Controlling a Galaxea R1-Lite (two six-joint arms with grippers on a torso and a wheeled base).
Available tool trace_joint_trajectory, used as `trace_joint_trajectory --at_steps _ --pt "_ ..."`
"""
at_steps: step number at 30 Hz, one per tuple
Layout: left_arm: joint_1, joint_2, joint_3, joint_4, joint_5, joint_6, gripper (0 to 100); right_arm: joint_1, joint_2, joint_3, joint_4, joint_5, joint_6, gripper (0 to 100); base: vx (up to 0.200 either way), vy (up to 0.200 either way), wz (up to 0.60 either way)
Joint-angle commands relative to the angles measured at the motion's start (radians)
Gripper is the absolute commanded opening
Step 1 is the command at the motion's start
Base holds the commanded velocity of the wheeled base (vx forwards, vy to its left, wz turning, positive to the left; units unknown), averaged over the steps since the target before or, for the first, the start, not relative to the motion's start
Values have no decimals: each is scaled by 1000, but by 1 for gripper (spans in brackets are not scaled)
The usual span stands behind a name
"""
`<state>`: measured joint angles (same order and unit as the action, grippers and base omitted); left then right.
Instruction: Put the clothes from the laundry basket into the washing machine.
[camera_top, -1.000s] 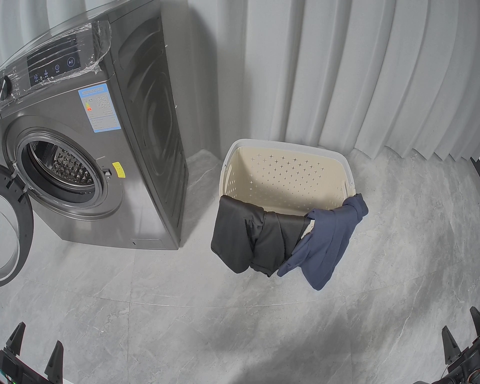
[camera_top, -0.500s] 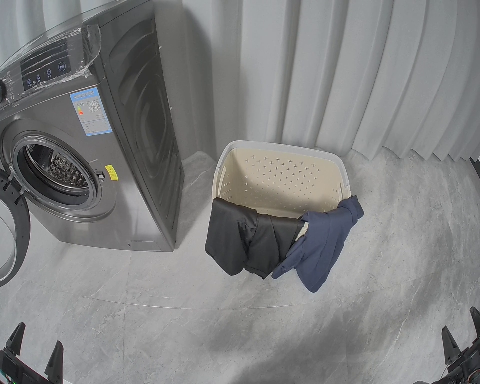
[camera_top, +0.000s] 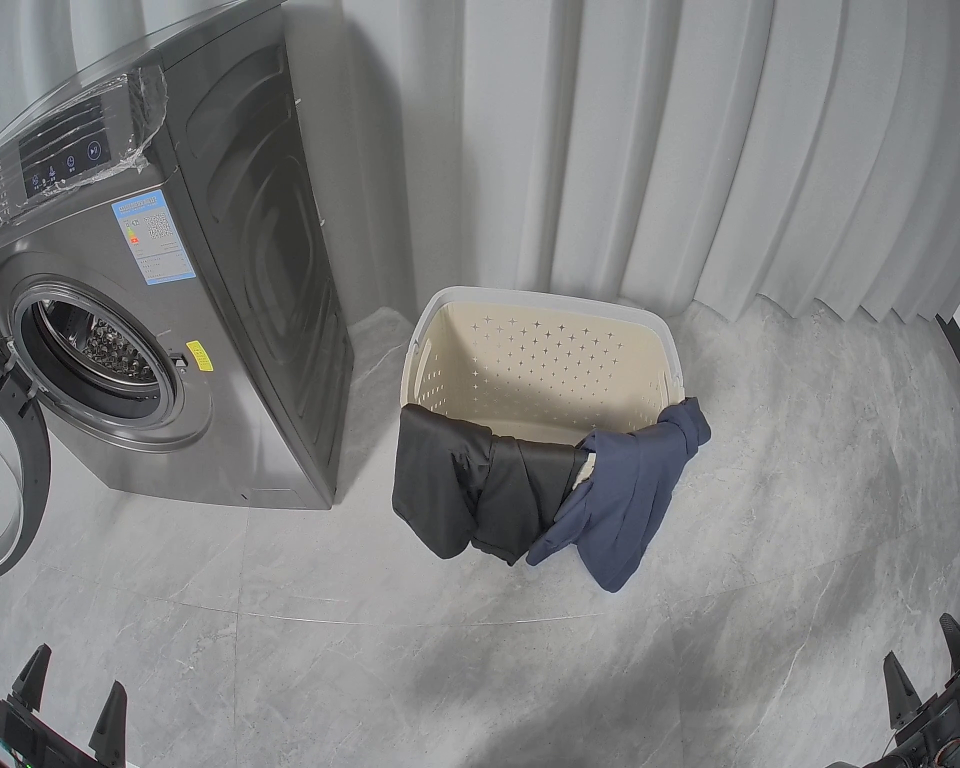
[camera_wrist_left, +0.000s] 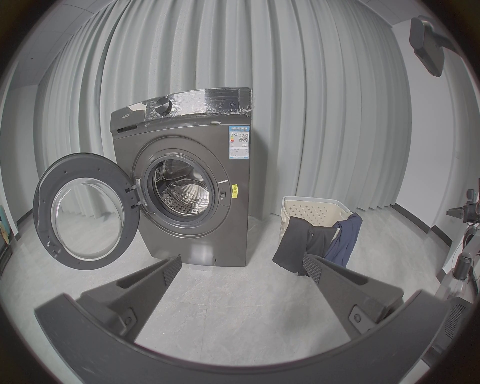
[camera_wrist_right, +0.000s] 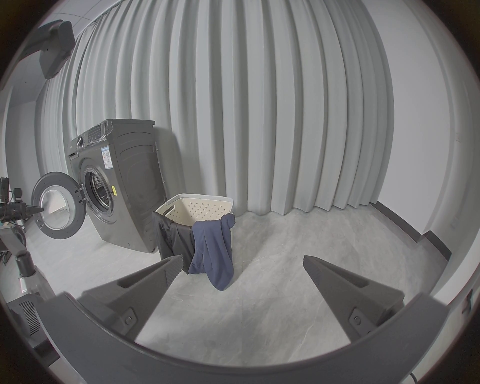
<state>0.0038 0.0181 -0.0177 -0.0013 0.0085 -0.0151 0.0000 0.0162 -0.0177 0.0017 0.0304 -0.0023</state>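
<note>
Both garments hang over the near rim of the basket (camera_top: 545, 298), more outside than in: the black one (camera_top: 465, 480) by the near left corner, the blue one (camera_top: 620, 495) by the near right corner, its sleeve lying across the black cloth's edge. The likely trouble comes from that overlap. A pinch on one piece may drag the other off the rim and onto the floor (camera_top: 400, 650). The basket looks light and otherwise bare, so a sideways pull on cloth caught over the rim could tip or slide it. A pinch on a thin fold may slip, and loose cloth trailing low could snag on the washer (camera_top: 240, 250) at its opening.

The left gripper (camera_top: 78, 672) and the right gripper (camera_top: 918, 640) hang low at the near edge of the floor, both spread wide and holding nothing, well apart from the basket.

The washer stands on the left of the floor, the basket just beside its right flank. Its door (camera_top: 22, 480) is swung out to the left, leaving the drum (camera_top: 95, 350) open. That door juts into the left arm's likely path. A pleated curtain (camera_top: 650, 150) hangs behind the basket.
</note>
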Motion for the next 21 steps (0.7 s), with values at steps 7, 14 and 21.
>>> trace_joint_trajectory --at_steps 7,14,21 --pt "1 -13 18 0 1 0 100 0 -9 18 0 0 -1 100 0 0 0" --pt "1 -13 18 0 1 0 100 0 -9 18 0 0 -1 100 0 -171 0" --pt "1 -13 18 0 -1 3 100 0 -9 18 0 0 -1 100 0 -86 0"
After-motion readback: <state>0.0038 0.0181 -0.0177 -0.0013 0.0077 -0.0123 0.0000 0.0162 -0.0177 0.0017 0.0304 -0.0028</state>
